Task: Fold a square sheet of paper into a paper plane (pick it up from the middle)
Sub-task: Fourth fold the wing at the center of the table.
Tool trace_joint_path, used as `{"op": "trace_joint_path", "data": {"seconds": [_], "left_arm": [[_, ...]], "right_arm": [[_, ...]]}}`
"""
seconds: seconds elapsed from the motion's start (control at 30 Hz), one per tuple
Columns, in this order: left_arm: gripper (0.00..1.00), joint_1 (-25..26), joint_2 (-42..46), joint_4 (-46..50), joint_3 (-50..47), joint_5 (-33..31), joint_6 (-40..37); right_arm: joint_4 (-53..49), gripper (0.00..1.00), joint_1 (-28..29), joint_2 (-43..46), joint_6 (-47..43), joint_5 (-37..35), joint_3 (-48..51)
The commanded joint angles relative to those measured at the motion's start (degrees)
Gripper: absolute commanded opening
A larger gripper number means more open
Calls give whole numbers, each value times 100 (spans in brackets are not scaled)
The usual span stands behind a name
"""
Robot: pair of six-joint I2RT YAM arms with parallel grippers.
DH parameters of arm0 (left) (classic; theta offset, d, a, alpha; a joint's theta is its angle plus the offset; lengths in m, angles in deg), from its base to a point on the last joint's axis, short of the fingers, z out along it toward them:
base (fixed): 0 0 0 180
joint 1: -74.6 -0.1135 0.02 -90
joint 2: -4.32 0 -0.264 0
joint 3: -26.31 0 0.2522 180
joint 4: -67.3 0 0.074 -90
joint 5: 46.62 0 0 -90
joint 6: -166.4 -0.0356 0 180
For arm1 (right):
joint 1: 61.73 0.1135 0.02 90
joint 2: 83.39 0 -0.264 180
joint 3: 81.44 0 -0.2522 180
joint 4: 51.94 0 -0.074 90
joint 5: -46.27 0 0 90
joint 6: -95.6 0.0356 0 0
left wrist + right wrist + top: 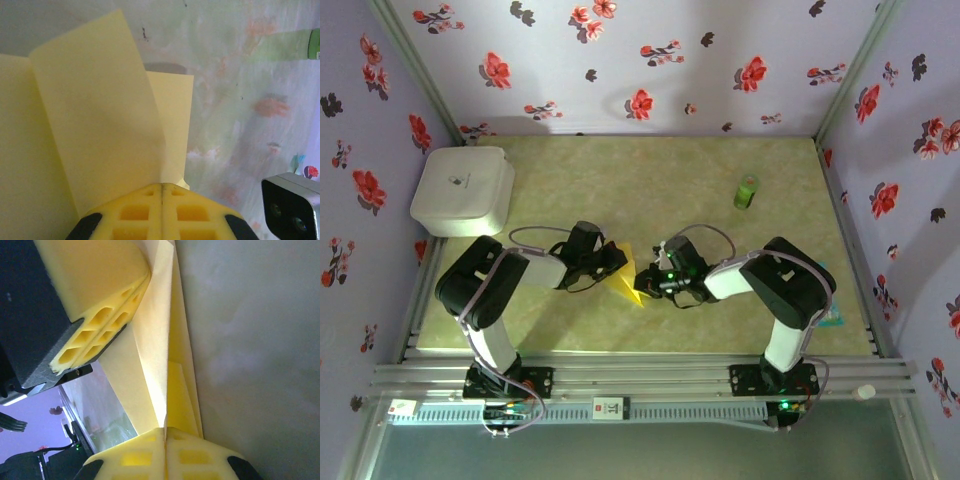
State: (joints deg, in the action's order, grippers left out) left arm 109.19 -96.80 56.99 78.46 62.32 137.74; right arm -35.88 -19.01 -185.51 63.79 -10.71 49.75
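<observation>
Pads of the left gripper are pressed flat together on the yellow sheet of paper, which fans up out of the seam between them; the right gripper is likewise clamped on a folded edge of the same sheet, facing the left one closely across it; between the two the paper seems held just above the table, near its front middle, as a pointed triangular shape with overlapping layers and at least one crease; I judge the folding begun but far from finished, since no slim dart with wings is there yet, and further folds along a centre crease remain; the green cylinder and white box stand well apart.
</observation>
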Motion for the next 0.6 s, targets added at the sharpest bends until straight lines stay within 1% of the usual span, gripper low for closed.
{"op": "trace_joint_path", "data": {"seconds": [0.0, 0.1, 0.23, 0.37, 0.5, 0.57], "left_arm": [[0, -49, -47, 452, -204, -206, 28], [0, -49, -40, 456, -207, -209, 35], [0, -46, -35, 454, -206, -220, 36], [0, -48, -35, 449, -229, -226, 36], [0, -57, -24, 456, -240, -225, 36], [0, -51, -9, 465, -254, -255, 41]], "right_arm": [[-56, 5, -20, 18, -36, 190, 147], [-49, 4, -20, -68, -36, 252, 165], [37, 11, -18, -34, 14, 294, 232], [-10, 9, -21, 124, -10, 250, 292], [-4, 4, -20, 92, -27, 303, 362], [-2, 4, -18, 62, -32, 324, 391]]}}
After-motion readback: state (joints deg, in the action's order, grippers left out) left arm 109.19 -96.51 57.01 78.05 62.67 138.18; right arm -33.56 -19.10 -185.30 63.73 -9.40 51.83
